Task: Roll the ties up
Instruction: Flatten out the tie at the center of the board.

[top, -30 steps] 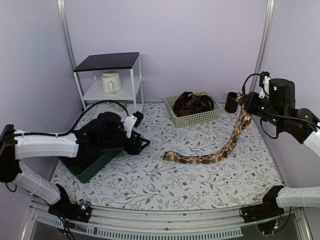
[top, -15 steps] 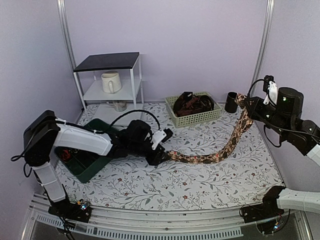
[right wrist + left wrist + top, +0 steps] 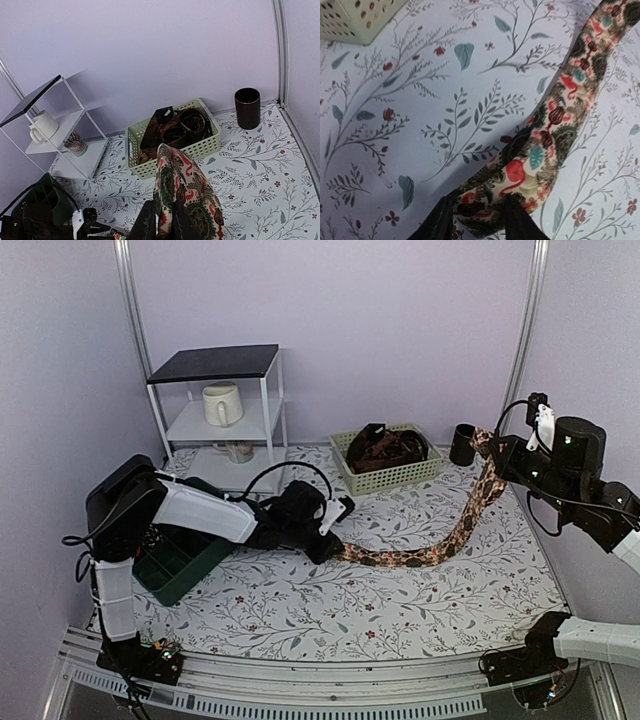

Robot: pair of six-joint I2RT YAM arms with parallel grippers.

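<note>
At the far left we see a white shelf [image 3: 215, 400] with a mug [image 3: 222, 403] on it, by the back wall. A green bin [image 3: 175, 565] sits at the left edge of the table [image 3: 300, 620].

The left gripper [image 3: 333, 543] is low over the middle of the table. Its two fingers [image 3: 437, 222] sit on each side of one end of the tie [image 3: 455, 533], touching the cloth. We cannot tell if they squeeze it.

The tie lies flat in a curve, well apart from the near edge. Then it climbs up to the right.

A basket [image 3: 390, 478] with more ties [image 3: 385, 448] sits at the back, apart from the long tie. A black cup [image 3: 462, 444] stands in the far right corner.

The right gripper [image 3: 495, 448] pinches the tie's other end up in the air, near the cup and the right wall.
</note>
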